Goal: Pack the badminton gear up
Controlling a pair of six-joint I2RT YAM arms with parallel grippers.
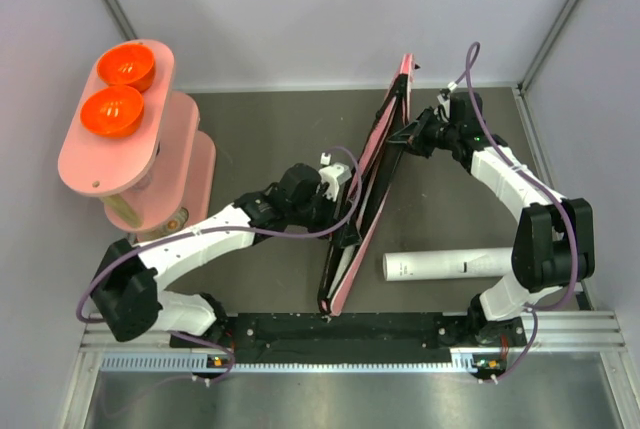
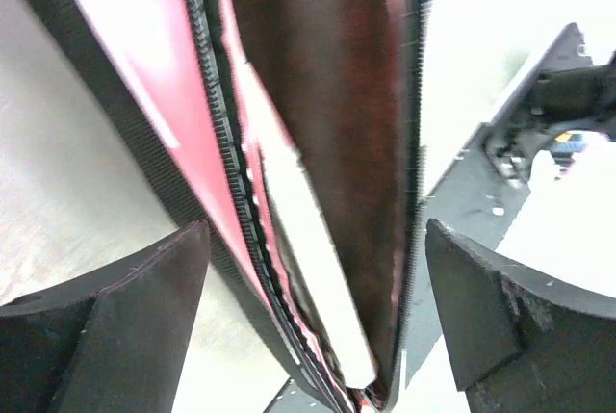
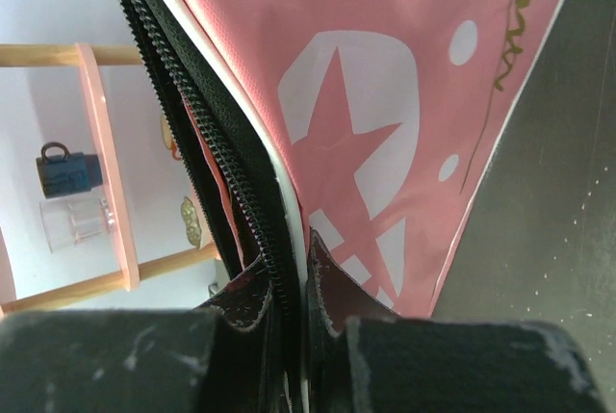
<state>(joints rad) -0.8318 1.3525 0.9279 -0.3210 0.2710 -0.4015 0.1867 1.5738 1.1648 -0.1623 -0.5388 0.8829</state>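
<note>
The right gripper [image 3: 298, 309] pinches the unzipped pink racket bag [image 1: 375, 179] by its rim, the left gripper [image 2: 318, 336] gapes astride its mouth, a white handle [image 2: 318, 269] inside; the cardboard tube [image 1: 450, 266] lies outside, unpacked.

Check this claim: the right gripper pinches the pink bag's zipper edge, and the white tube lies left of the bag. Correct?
No. The right gripper does pinch the zipper edge of the pink bag, but the white tube lies right of the bag; the top external view shows it.

Two orange bowls [image 1: 125, 65] [image 1: 111, 110], one pink stand [image 1: 100, 164], one pink bag [image 3: 385, 143], one white tube [image 1: 450, 265].
</note>
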